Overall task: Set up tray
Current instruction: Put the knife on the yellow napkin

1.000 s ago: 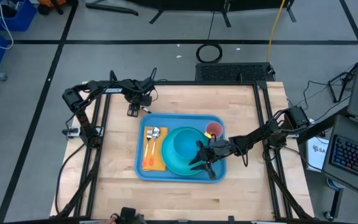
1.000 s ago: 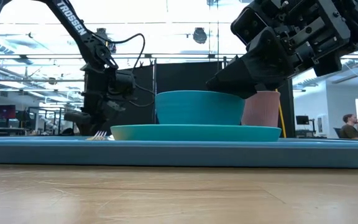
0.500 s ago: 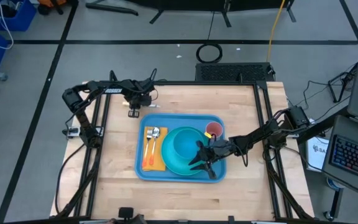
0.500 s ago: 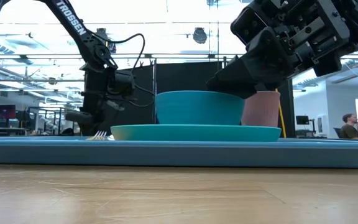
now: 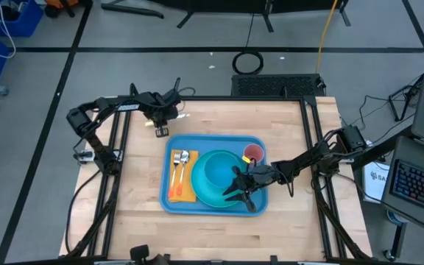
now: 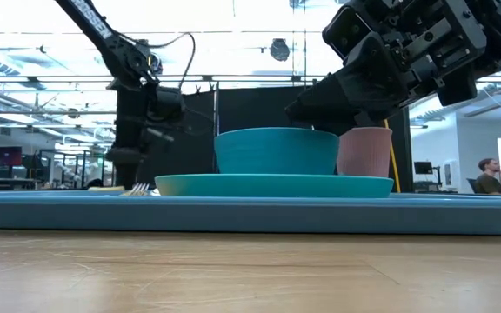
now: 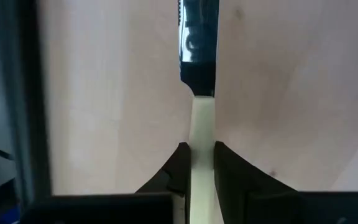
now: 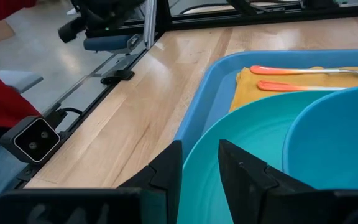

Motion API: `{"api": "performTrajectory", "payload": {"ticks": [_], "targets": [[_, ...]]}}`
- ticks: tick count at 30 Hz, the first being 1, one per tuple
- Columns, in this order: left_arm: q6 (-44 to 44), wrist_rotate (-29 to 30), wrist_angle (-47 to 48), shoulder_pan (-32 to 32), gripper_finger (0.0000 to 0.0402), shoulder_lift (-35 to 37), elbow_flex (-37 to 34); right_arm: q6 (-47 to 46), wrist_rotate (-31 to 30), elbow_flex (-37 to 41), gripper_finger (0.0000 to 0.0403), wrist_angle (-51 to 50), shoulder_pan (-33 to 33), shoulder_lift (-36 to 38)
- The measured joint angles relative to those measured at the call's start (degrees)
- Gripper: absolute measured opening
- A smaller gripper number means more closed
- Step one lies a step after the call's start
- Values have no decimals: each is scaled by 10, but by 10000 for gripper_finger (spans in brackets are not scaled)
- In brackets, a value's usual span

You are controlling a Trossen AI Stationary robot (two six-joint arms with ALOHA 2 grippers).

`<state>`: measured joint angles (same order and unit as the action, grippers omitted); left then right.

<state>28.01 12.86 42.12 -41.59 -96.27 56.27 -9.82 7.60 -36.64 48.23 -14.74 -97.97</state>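
The left tool [image 5: 160, 126] sits over the far left part of the wooden desk [image 5: 138, 191], just beyond the tray's far left corner. In the left wrist view its two fingers [image 7: 178, 163] are closed on a knife [image 7: 201, 134] with a cream handle, whose blade points away over the bare wood.

The tray [image 5: 256, 208], light blue, lies flat at the middle of the desk. Along its left side rests a yellow-orange napkin [image 5: 185, 193] carrying a fork [image 5: 176, 168] and a spoon [image 5: 184, 167] with orange handles. To their right stands a round teal plate [image 5: 206, 197] with a teal bowl [image 5: 216, 171] on it. A pink cup [image 5: 252, 154] stands in the tray's far right corner.

The right tool [image 5: 239, 185] reaches in from the right and sits at the plate's right edge. The right wrist view shows its fingers [image 8: 166, 171] open above the plate, holding nothing. The right arm stretches back to the desk's right edge.

In the low view a person [image 6: 491, 176] sits far off in the room at the right.
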Motion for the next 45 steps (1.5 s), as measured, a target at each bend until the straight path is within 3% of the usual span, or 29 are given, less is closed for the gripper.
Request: {"api": "performTrajectory", "payload": {"ticks": [4, 13, 21, 32, 38, 45], "targets": [[-52, -4, 13, 0, 44, 33, 0, 0, -1, 0, 93, 0, 0, 0], [-312, -70, 73, 4, 44, 73, 1, 0, -2, 0, 93, 4, 0, 0], [-400, -121, 78, 61, 44, 121, 2, -7, -3, 0, 93, 5, 0, 0], [-571, -194, 39, 169, 44, 135, -28, -14, -1, 0, 93, 9, -6, 0], [-685, -209, -33, 243, 44, 135, -74, -13, -1, 0, 93, 14, -8, 0], [-767, -199, -94, 336, 44, 136, -79, -13, -1, 0, 93, 13, -8, 0]]}}
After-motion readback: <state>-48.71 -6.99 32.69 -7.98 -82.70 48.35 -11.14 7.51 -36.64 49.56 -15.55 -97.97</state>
